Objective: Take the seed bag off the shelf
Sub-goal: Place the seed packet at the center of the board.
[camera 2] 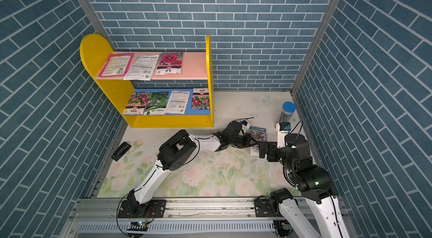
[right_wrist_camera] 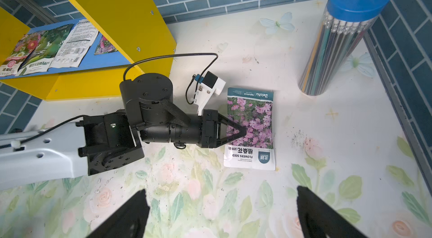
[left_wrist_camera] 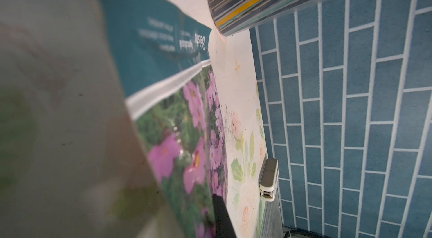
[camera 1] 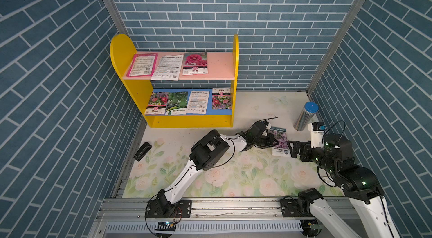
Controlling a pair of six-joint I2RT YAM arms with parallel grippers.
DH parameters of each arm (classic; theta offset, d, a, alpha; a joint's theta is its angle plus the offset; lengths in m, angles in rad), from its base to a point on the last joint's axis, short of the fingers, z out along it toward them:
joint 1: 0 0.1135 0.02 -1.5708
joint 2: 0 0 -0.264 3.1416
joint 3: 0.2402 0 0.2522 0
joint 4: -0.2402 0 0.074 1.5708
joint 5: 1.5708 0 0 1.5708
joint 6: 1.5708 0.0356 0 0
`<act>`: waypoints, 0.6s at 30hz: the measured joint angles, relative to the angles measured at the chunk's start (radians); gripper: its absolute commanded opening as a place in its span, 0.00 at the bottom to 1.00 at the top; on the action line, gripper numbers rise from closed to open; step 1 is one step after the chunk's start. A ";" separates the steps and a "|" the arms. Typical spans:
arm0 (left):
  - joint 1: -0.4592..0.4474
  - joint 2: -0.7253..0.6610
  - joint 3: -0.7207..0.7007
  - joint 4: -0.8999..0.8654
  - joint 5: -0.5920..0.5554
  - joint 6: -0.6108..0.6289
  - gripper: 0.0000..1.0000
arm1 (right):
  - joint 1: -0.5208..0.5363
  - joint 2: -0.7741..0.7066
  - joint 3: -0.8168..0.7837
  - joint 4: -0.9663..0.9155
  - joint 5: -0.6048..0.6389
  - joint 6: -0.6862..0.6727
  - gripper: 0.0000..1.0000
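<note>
Purple-flower seed bag (right_wrist_camera: 254, 117) off shelf (camera 1: 131, 89): we see it flat on floral table (camera 1: 210, 178), past shelf's right panel, toward robot. Left gripper (right_wrist_camera: 243, 131): jaws closed on bag's shelf-side edge. Right gripper (camera 1: 291, 149): jaws wide, holding nothing, beyond bag from shelf. Pencil tube (camera 1: 306, 115) upright, farther from shelf than bag.

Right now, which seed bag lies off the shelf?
The seed bag with purple flowers and a teal band: it lies on the table beneath the left claw; the other seven lie on the shelf.
</note>
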 measured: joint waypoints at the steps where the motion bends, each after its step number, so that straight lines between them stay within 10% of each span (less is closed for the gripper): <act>1: 0.000 0.002 0.002 -0.003 -0.007 -0.005 0.00 | 0.000 0.000 -0.006 0.000 -0.002 0.000 1.00; 18: 0.000 0.017 0.061 -0.132 -0.097 -0.049 0.49 | 0.000 -0.030 -0.016 0.007 -0.001 0.000 1.00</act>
